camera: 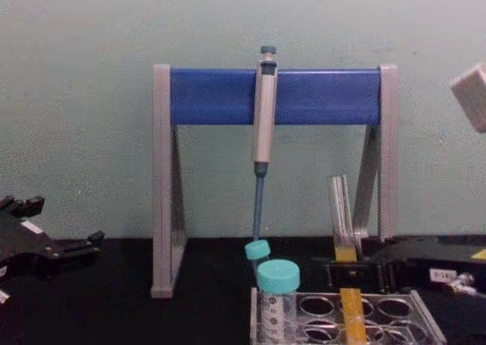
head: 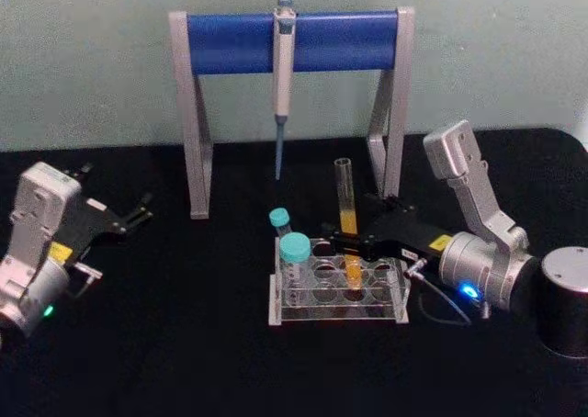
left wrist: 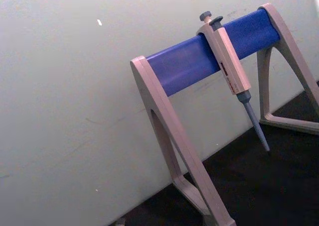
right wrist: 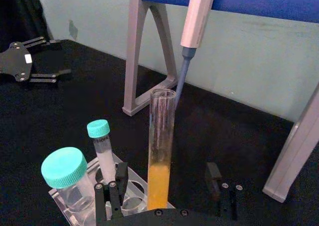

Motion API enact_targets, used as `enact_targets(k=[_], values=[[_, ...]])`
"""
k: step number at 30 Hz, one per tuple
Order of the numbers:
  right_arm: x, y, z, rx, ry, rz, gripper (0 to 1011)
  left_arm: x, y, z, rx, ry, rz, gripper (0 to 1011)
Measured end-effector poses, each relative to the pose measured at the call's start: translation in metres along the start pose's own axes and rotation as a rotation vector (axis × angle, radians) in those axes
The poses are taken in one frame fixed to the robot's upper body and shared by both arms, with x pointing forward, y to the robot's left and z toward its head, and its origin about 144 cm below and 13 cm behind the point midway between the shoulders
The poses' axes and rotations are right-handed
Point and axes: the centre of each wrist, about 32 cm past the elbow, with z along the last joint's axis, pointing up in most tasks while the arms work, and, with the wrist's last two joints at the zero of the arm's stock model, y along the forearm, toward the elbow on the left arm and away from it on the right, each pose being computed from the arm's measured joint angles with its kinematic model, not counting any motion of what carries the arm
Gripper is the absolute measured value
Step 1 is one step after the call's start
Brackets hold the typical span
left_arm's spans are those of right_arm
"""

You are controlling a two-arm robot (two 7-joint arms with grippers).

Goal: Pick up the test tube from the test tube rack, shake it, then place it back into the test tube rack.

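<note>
Right gripper sits low at the back edge of the test tube rack, reaching in from the robot's right. Its fingers are spread, one on each side of the test tube. There is a gap on both sides and no contact that I can see, so nothing is grasped.

The test tube stands in a rack hole right of middle, leaning slightly. Its open mouth is well above the rack's top plate. Orange-yellow liquid shows both above and below the gripper's line. Which row the hole belongs to I cannot tell.

At the rack's left end are a wide teal-capped vial and, just behind it, a thin teal-capped vial. Open holes lie between them and the tube.

Behind the rack is the pipette stand. Its right leg comes down near the right gripper's body. A pipette hangs from the blue bar, with its tip behind the tube and to its left. The space straight above the tube's mouth is open up to the bar.

Left gripper is held just above the black table far to the left, fingers apart and holding nothing. A wide stretch of bare table lies between it and the rack. The rack's front edge faces more bare table.
</note>
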Motion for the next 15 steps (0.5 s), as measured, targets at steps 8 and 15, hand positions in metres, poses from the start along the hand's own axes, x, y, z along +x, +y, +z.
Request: enact_targets(k=[8,15], values=[[-0.0004,0.0049,0.0014,-0.004,-0.001,0.006,1000,0.0,0.0,0.0,0.0,0.0,0.0,1001],[-0.0011,0.0067,0.0029,-0.004,-0.004,0.006,1000,0.0,0.0,0.0,0.0,0.0,0.0,1001]])
